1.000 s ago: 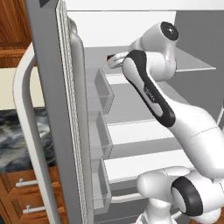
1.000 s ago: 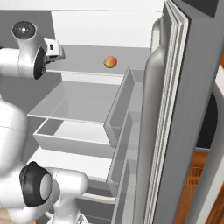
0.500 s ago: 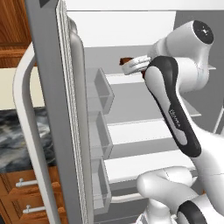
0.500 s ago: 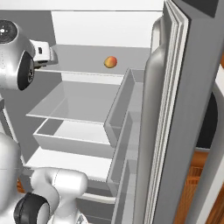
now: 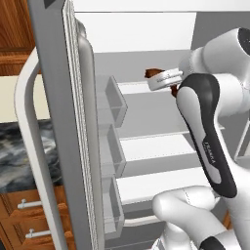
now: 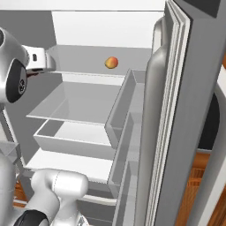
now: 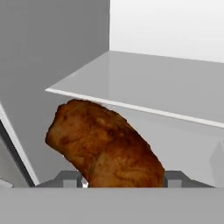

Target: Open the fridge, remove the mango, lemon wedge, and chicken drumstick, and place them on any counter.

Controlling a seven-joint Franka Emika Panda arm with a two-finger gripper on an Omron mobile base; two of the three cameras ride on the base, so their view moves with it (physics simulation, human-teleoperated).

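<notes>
The pincer (image 7: 123, 177) grips the chicken drumstick (image 7: 103, 143) between its tips, inside the open fridge (image 6: 185, 110). The mango (image 6: 111, 62) sits farther back on the shelf. Next, I think, carry the drumstick out to a bench

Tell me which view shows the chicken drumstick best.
The hand view: the chicken drumstick is large and close between the fingers. The left base view catches a brown sliver behind the wrist; the right base view gives barely a trace.
</notes>
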